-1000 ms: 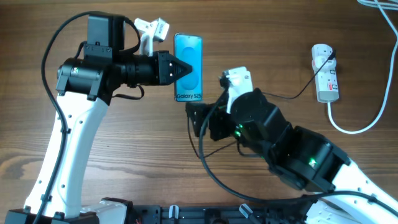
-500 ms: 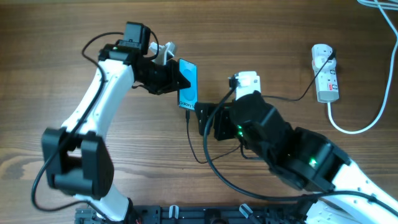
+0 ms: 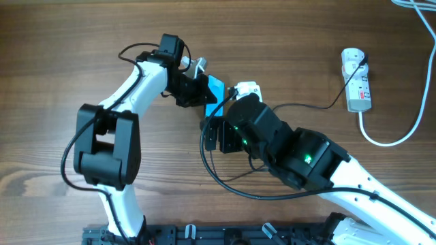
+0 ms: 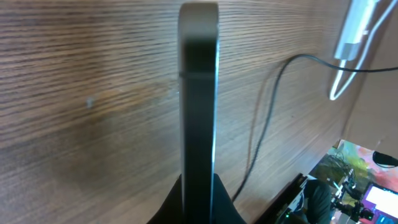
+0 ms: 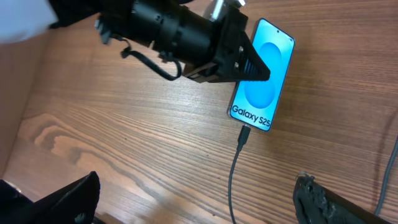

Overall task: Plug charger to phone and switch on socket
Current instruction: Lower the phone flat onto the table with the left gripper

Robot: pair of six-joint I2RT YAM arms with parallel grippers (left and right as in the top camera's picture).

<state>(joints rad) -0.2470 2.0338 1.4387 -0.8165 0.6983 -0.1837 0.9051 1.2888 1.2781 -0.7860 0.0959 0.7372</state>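
The phone (image 3: 215, 86) shows as a narrow cyan strip in the overhead view, its face turned up to the camera. My left gripper (image 3: 203, 92) is shut on its side. The left wrist view shows the phone (image 4: 199, 93) edge-on between my fingers (image 4: 199, 190). The right wrist view shows its cyan screen (image 5: 264, 81) and black text. The charger's plug tip (image 5: 245, 132) shows just off the phone's bottom edge, not inserted. The dark cable (image 3: 320, 105) runs to the socket (image 3: 357, 85) at the far right. My right gripper (image 5: 199, 202) is open and empty just below the phone.
The socket's thick white cord (image 3: 402, 136) loops off the right edge. The charger cable (image 3: 211, 167) curls on the table under my right arm. The left arm's black wrist (image 5: 174, 31) crosses above the phone in the right wrist view.
My left arm has swung round and carried the phone down and slightly right, turning it a little. My right arm has lowered a little beside the phone.
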